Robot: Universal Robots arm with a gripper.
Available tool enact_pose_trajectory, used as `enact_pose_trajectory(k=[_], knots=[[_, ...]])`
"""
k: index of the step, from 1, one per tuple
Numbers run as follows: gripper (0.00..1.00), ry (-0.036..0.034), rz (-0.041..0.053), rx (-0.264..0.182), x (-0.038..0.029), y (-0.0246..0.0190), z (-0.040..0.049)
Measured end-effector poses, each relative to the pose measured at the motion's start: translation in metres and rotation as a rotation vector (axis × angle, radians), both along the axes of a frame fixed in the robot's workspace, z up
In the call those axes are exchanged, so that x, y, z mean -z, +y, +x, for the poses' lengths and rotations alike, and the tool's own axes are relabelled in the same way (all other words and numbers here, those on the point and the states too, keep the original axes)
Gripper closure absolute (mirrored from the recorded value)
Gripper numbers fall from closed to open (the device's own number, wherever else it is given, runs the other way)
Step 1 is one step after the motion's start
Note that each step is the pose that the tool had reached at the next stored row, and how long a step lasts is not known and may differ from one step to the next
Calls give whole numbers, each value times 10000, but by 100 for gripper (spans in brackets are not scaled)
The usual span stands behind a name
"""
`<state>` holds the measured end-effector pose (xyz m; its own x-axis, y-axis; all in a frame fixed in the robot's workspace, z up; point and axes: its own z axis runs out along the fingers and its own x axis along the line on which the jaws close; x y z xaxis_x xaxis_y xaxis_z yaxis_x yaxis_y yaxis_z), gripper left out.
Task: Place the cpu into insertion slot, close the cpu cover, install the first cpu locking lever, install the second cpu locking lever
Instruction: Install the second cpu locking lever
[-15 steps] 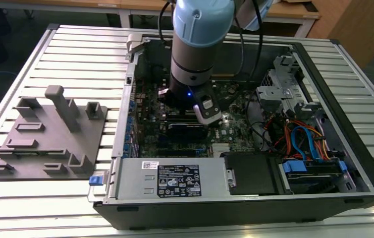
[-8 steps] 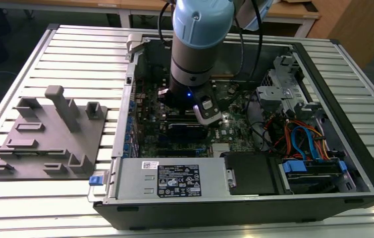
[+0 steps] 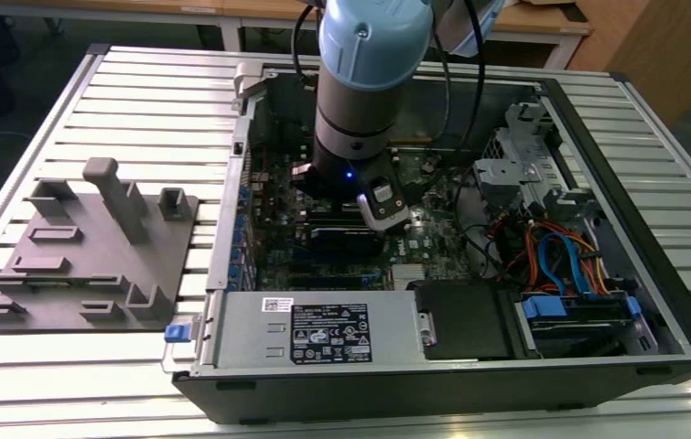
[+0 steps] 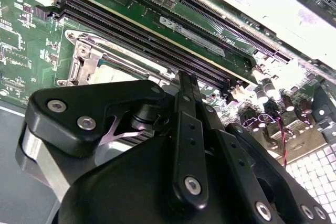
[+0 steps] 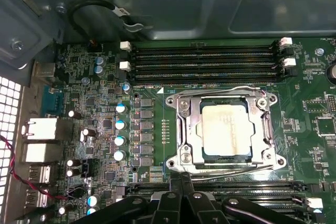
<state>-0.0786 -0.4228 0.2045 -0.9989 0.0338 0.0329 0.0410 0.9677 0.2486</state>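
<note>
Presently: one cpu (image 5: 224, 131), dull silver top, lying flat in the insertion slot (image 5: 185, 131) on the green motherboard (image 5: 157, 90). One cpu cover (image 5: 263, 129), a silvery frame, closed down over it, the chip showing through its window. Thin wire levers run along the frame's edges; whether they are latched cannot be told.

One gripper (image 5: 181, 182), black, poised at the socket's near edge; its fingers (image 5: 181, 190) are drawn together with nothing between them. In the second wrist view the gripper (image 4: 186, 85) stands just beside the socket frame.

Memory slots: four long black ones (image 5: 205, 61) on the far side of the socket, more on the near side, both banks close against the frame.

One open computer case (image 3: 638, 137) on a slatted table (image 3: 137, 91); the arm (image 3: 370, 82) descends into it. One grey fixture tray (image 3: 89, 256) lies at the exterior view's left, close beside the case.
</note>
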Motion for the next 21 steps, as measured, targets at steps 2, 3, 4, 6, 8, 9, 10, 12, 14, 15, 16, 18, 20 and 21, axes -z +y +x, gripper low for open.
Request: enact_pose_trajectory(k=[2,3,4,6,8,9,10,12,14,15,16,18,20,21], knots=[[90,0,0,0,0,0,0],[90,0,5,0,1,0,0],[90,0,11,-1,3,0,0],[90,0,23,0,15,0,0],[90,1,43,0,33,0,0],[90,1,66,0,42,-1,0],[90,0,88,0,54,0,0],[90,0,111,0,79,0,-1],[90,0,151,1,98,-1,-2],[90,1,187,0,104,-1,-3],[90,1,233,0,109,-1,-4],[90,0,323,0,121,0,-7],[90,1,399,-1,136,0,-10],[90,0,434,-1,145,0,-13]])
